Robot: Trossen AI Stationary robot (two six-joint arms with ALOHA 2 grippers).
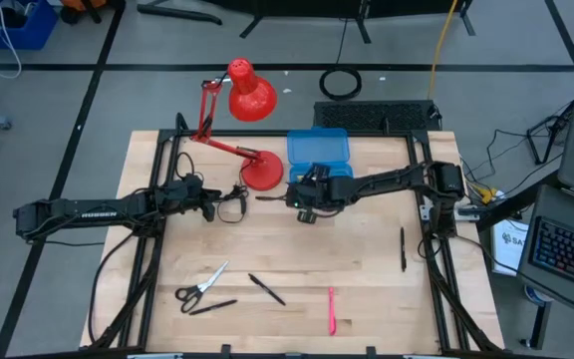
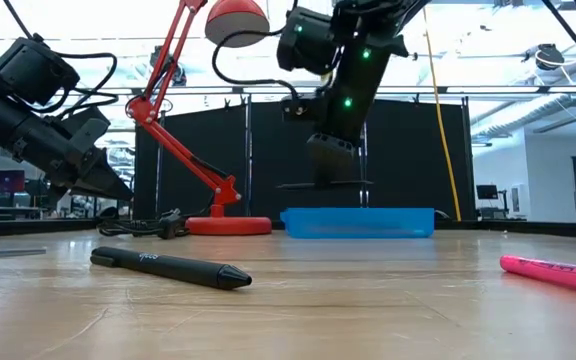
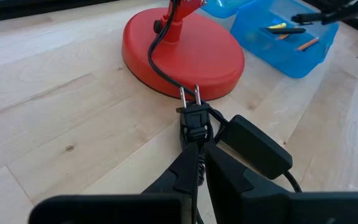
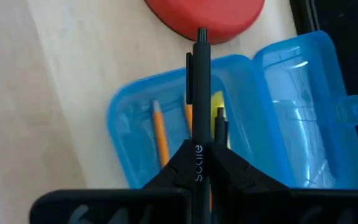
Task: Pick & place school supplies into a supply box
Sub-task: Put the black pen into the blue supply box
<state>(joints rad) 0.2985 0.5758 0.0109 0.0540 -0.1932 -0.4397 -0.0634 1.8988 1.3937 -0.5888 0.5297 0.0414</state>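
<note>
my right hand (image 4: 199,163) pinches a black pen (image 4: 199,93) above the open blue case (image 4: 166,106); my left hand (image 3: 199,163), pressed together, is empty near the lamp plug (image 3: 193,115) beside the lamp base.

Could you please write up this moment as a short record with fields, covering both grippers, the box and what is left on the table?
right gripper: shut on black pen, above the open blue pencil case
left gripper: shut and empty, near the lamp plug, beside the red desk lamp base
case contents: orange pencils, yellow marker
on table: scissors, pink pen, black pens
</note>
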